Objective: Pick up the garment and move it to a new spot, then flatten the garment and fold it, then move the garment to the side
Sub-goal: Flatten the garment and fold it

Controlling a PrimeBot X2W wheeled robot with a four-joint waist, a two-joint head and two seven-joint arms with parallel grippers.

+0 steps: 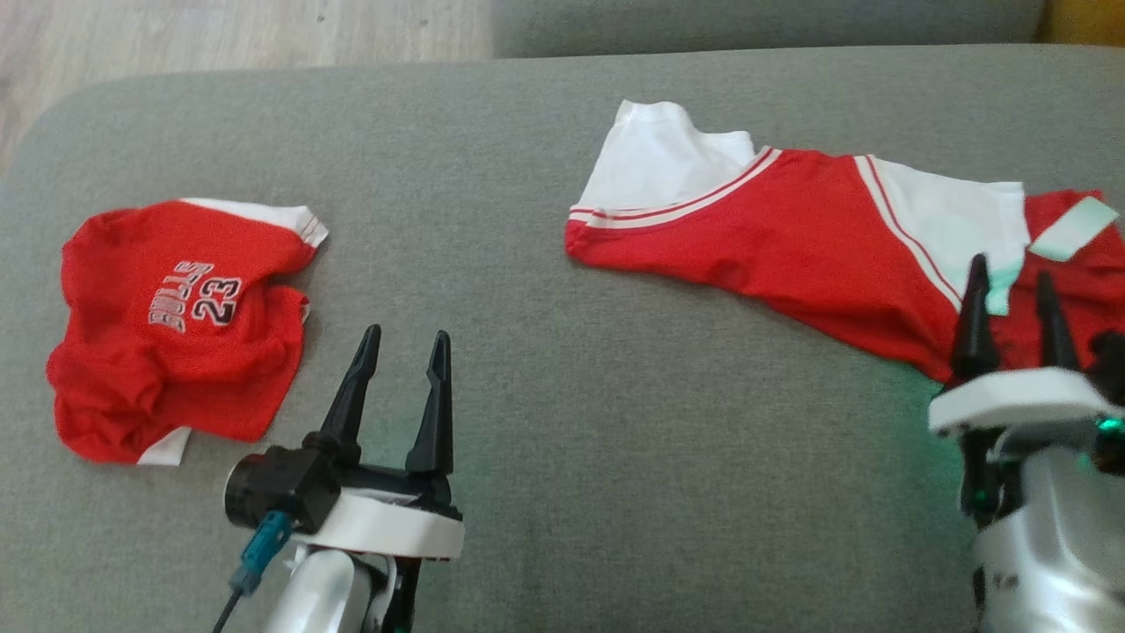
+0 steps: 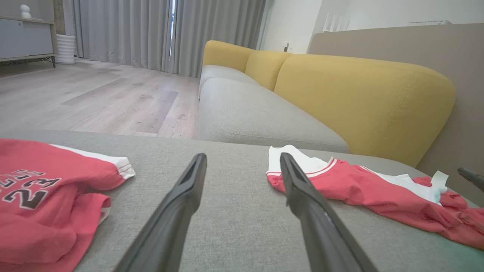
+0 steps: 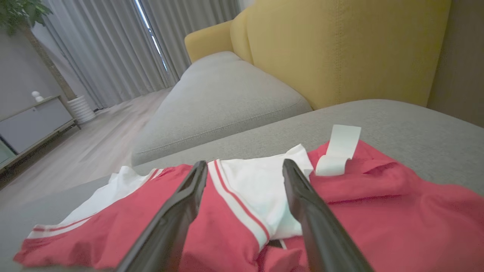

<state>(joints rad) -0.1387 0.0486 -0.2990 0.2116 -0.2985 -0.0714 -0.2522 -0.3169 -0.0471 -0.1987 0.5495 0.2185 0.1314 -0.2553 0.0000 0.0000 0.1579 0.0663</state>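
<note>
A red and white garment lies stretched out and rumpled on the right of the grey cushion; it also shows as the garment and garment. My right gripper is open, its fingers over the garment's near right part, nothing held. A second red garment printed "23" lies crumpled at the left, also seen as the red garment. My left gripper stands open over bare cushion between the two garments.
A yellow sofa back and a grey seat stand beyond the cushion. Wooden floor lies past the cushion's far left edge. A white tag sticks up from the right garment.
</note>
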